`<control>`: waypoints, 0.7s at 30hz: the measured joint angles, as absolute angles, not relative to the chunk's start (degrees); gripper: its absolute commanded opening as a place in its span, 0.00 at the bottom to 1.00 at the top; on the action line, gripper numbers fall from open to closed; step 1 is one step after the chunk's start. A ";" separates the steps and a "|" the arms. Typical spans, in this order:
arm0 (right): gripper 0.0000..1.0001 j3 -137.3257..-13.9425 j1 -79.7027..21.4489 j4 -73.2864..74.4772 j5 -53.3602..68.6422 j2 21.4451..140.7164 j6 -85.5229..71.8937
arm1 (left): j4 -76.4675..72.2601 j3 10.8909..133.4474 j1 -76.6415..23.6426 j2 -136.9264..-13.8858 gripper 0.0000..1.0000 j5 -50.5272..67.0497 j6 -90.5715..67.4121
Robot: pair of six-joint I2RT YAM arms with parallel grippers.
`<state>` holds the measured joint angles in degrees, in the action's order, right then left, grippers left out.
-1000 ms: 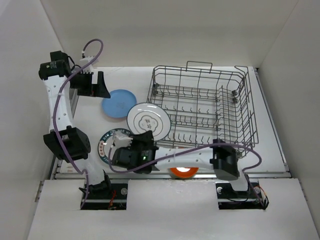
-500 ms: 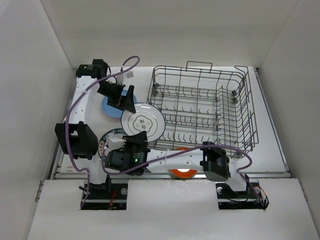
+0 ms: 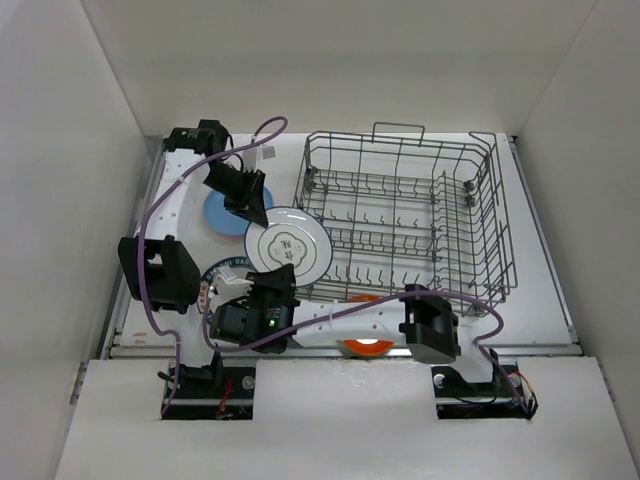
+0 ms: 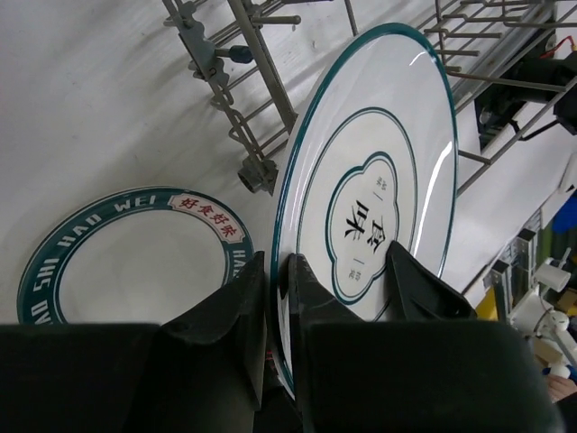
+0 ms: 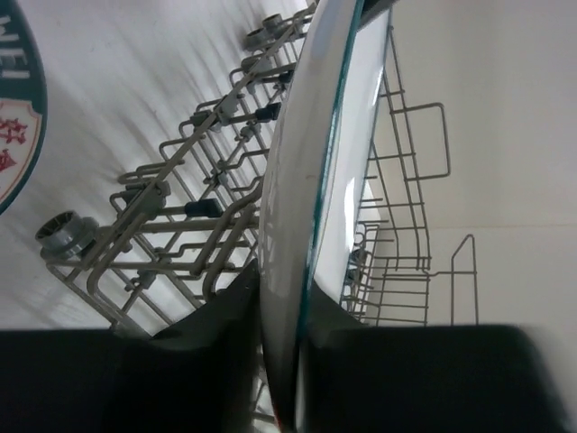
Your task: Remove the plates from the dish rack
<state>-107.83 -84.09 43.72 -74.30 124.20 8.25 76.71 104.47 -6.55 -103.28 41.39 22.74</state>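
Lettered plate [image 3: 212, 283], dark-rimmed, lies flat at the lower left of the top view, with a blue plate [image 3: 221, 215] flat just above it in the frame. Right of those, the left pincer [image 3: 252, 203] is clamped on the upper-left rim of a teal-edged white plate [image 3: 290, 245], and the right pincer [image 3: 262, 288] grips its lower-left rim. This plate is held tilted in the air at the left end of the dish rack [image 3: 440, 215]. An orange plate [image 3: 365, 346] shows at bottom centre. The rack fills the right of the worktop [image 3: 540, 290].

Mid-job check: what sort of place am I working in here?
Probably a lab test cell, not a kitchen: plain white walls box in a white table holding a wire dish rack and a few plates.
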 measured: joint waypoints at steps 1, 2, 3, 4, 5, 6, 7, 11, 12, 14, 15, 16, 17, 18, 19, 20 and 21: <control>0.63 -107.83 -84.09 43.68 -74.52 124.20 7.79 | 77.03 104.84 -6.17 -103.46 0.00 41.80 22.72; 0.76 -107.85 -84.07 43.90 -77.45 124.20 8.49 | 77.21 105.27 -5.78 -103.55 0.00 41.87 22.70; 0.86 -107.85 -84.09 43.79 -79.26 123.57 8.36 | 77.82 106.17 -5.43 -103.68 0.00 42.22 22.63; 0.99 -107.96 -84.09 43.62 -80.09 122.80 7.84 | 78.19 107.22 -5.19 -103.72 0.00 42.44 22.70; 1.00 -107.94 -84.07 43.51 -80.53 121.97 7.20 | 78.48 108.57 -4.93 -103.72 0.00 42.52 22.90; 1.00 -107.92 -83.96 43.53 -80.27 121.23 6.37 | 78.70 110.19 -4.62 -103.72 0.00 42.59 23.00; 1.00 -107.92 -83.83 43.62 -80.18 120.64 5.56 | 78.72 112.01 -4.23 -103.72 0.00 42.57 22.98; 1.00 -108.25 -83.59 45.74 -76.88 117.67 -0.05 | 78.52 118.32 -1.52 -103.46 0.00 39.97 21.34; 1.00 -108.29 -83.61 46.28 -75.44 116.29 -1.67 | 78.48 118.61 -1.10 -103.37 0.00 39.57 21.02; 1.00 -107.74 -83.59 46.26 -70.67 111.57 -4.73 | 77.91 118.96 0.91 -102.65 0.00 36.60 20.23; 1.00 -106.67 -83.40 45.23 -68.20 108.14 -5.91 | 77.58 118.96 2.04 -102.30 0.00 35.05 20.05; 1.00 -104.99 -83.31 43.94 -65.65 103.90 -6.83 | 77.49 118.96 3.20 -101.91 0.00 34.22 19.77; 1.00 -103.22 -83.09 42.72 -63.46 99.31 -7.79 | 77.43 118.96 4.27 -101.56 0.00 33.50 19.49; 1.00 -102.04 -82.63 41.58 -61.87 95.31 -8.49 | 77.41 118.96 5.41 -101.03 0.00 32.71 19.35; 1.00 -100.88 -81.97 40.01 -60.05 91.09 -9.28 | 77.34 118.96 6.59 -100.40 0.00 31.66 19.46; 1.00 -99.92 -81.12 38.48 -58.70 87.22 -10.09 | 77.32 118.96 7.38 -99.81 0.00 30.81 19.77; 1.00 -99.20 -80.31 37.34 -57.78 84.01 -10.83 | 77.23 118.83 8.14 -99.15 0.00 29.61 20.38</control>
